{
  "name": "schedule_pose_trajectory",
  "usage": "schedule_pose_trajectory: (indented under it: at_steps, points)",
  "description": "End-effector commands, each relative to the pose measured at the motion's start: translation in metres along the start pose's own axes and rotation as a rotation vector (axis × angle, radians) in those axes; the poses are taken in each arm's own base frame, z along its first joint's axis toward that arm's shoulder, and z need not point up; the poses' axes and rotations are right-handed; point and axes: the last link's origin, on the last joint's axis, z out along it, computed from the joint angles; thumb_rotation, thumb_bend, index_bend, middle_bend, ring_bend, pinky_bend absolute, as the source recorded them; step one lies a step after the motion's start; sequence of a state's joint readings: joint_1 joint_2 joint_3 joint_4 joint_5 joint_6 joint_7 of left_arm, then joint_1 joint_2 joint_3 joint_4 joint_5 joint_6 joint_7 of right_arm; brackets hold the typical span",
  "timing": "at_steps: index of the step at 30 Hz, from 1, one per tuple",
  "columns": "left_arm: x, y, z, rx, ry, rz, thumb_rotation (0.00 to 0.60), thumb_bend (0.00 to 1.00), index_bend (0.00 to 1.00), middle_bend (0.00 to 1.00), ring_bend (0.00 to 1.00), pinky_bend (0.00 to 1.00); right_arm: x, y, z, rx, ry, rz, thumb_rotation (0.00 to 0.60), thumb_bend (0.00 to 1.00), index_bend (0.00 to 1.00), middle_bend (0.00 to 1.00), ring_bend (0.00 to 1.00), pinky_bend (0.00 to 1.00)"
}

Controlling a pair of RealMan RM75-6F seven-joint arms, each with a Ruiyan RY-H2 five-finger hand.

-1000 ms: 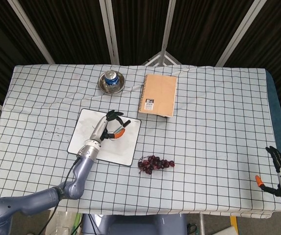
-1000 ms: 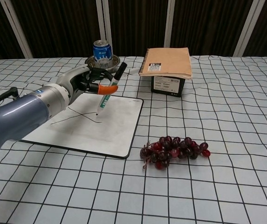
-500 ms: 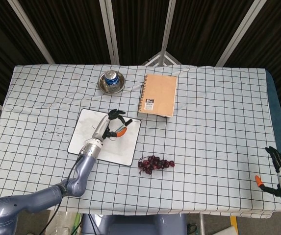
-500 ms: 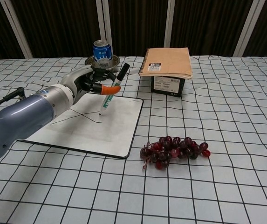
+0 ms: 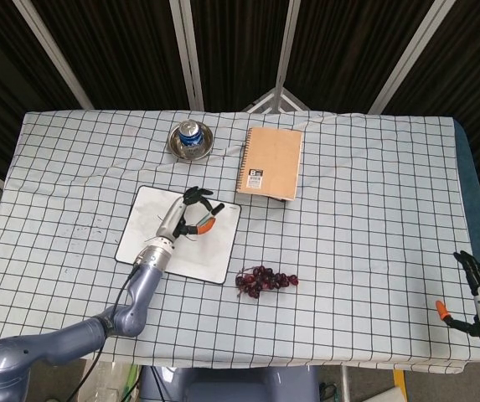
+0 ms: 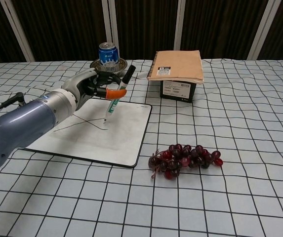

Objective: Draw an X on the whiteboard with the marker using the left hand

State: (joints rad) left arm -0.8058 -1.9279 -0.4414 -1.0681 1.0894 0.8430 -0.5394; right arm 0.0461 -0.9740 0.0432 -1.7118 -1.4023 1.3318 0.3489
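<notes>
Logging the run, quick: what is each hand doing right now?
Left hand: holding the black-capped marker.
Right hand: holds nothing, fingers apart.

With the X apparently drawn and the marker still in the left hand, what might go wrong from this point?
1. The left hand holds the marker tilted, tip just above the whiteboard; a dip might add a stray line beside the X.
2. The can in its bowl stands right behind the hand; a backward swing may knock it.
3. Letting go here might let the marker roll toward the grapes.
</notes>
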Motion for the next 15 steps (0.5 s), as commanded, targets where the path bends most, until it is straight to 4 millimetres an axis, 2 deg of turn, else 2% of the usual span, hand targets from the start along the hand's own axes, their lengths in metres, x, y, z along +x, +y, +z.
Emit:
schedule_pose_trajectory:
  at_steps: [1,4,7,10,15]
  points:
    - [0.011,0.023,0.002,-0.069,0.034,-0.050,0.600,0.54,0.72,0.20,0.00,0.00,0.000,0.000,0.000,0.002,0.000,-0.002,0.600,0.35,0.00,0.00,0.00,0.00]
    - [0.020,0.040,0.002,-0.116,0.041,-0.049,0.600,0.53,0.72,0.20,0.00,0.00,0.000,-0.001,0.000,0.002,0.000,-0.004,0.600,0.35,0.00,0.00,0.00,0.00]
    - [0.035,0.050,0.000,-0.157,0.060,0.043,0.600,0.53,0.72,0.20,0.00,0.00,0.000,0.000,-0.001,0.000,0.001,-0.005,0.600,0.35,0.00,0.00,0.00,0.00]
    - [0.048,0.048,-0.004,-0.163,0.070,0.159,0.600,0.53,0.72,0.20,0.00,0.00,0.000,0.000,-0.001,-0.001,0.002,-0.005,0.600,0.35,0.00,0.00,0.00,0.00]
    - [0.075,0.030,-0.016,-0.145,0.070,0.445,0.600,0.52,0.72,0.20,0.00,0.00,0.000,0.000,-0.001,-0.001,0.001,-0.006,0.600,0.35,0.00,0.00,0.00,0.00]
